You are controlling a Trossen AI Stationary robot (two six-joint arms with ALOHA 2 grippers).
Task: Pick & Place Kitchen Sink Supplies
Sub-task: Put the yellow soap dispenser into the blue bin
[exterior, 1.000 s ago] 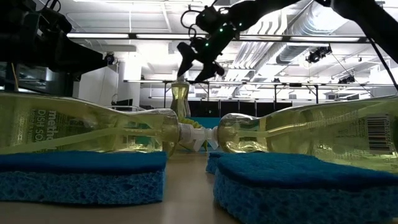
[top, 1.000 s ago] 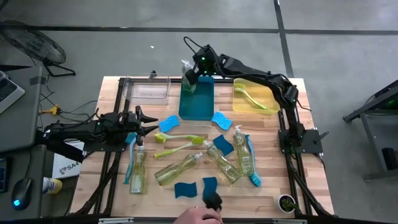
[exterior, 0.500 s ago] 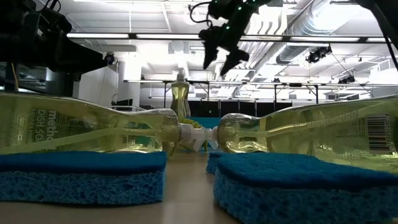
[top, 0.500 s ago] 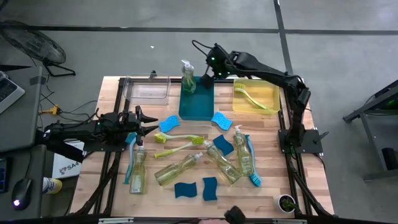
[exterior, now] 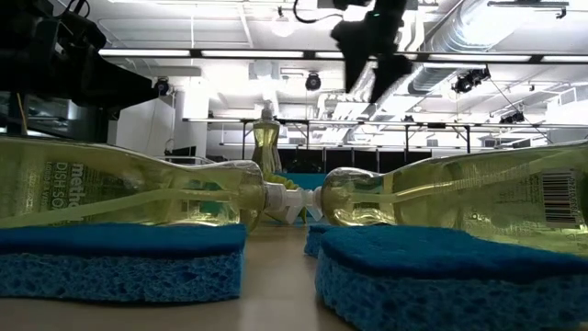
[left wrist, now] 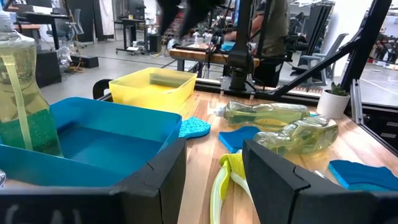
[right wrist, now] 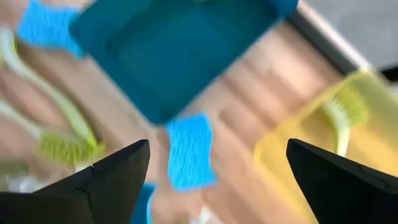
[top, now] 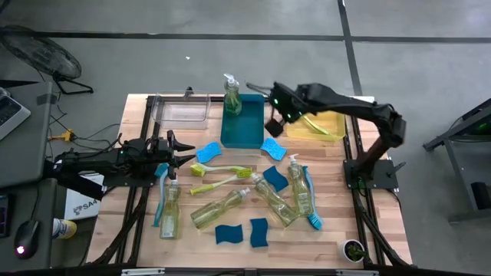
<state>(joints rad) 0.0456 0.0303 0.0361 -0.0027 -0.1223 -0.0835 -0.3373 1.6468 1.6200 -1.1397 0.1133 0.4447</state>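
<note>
Right claw [top: 274,125] moved off teal bin [top: 242,127], wide open, empty.

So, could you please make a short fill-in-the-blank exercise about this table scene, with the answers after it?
1. The upright soap bottle stands inside the ____ bin.
2. A lime-green dish brush lies in the ____ bin.
3. The clear bin holds ____ supplies.
4. The right pincer hangs above the table with its jaws ____.

Missing words: teal; yellow; no; open
</note>
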